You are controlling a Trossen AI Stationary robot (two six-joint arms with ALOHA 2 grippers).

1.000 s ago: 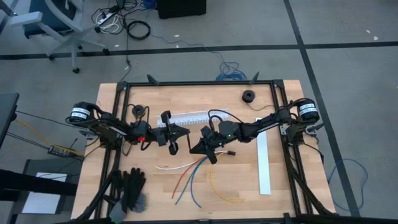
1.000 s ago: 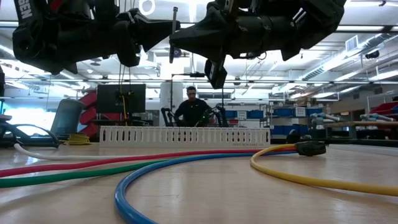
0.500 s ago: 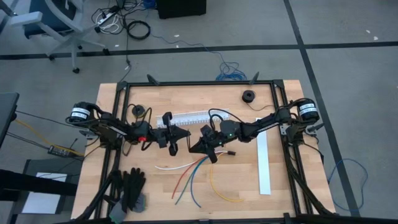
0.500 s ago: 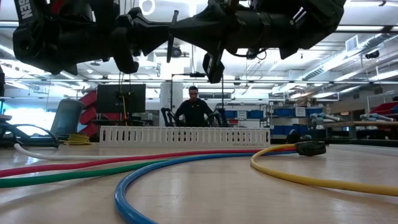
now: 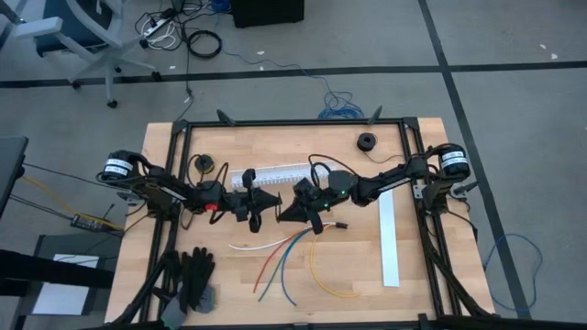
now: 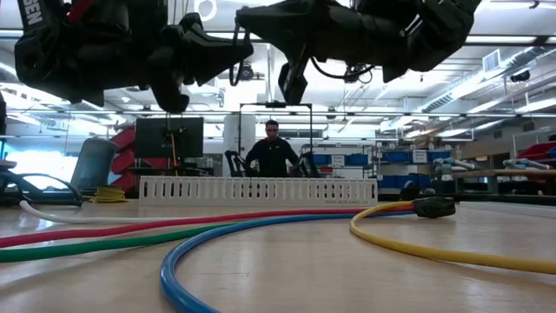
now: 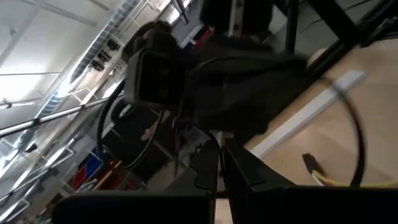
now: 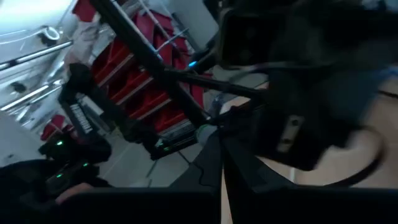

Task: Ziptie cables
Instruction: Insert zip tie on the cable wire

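Two closed grippers: left gripper [image 5: 263, 198], right gripper [image 5: 286, 214], five cables [image 5: 284, 252]

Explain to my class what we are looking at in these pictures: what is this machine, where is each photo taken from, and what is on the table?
This is a robot with two dark arms at a wooden table. One picture looks straight down, one looks level across the tabletop, and two come from cameras on the wrists. The left gripper and the right gripper hang shut above the table, nearly meeting; what they hold, if anything, cannot be made out. Below them lie the loose cables: red, green, blue, yellow and white. A white slotted channel lies beyond them, black gloves near a corner. A person is in the room behind.
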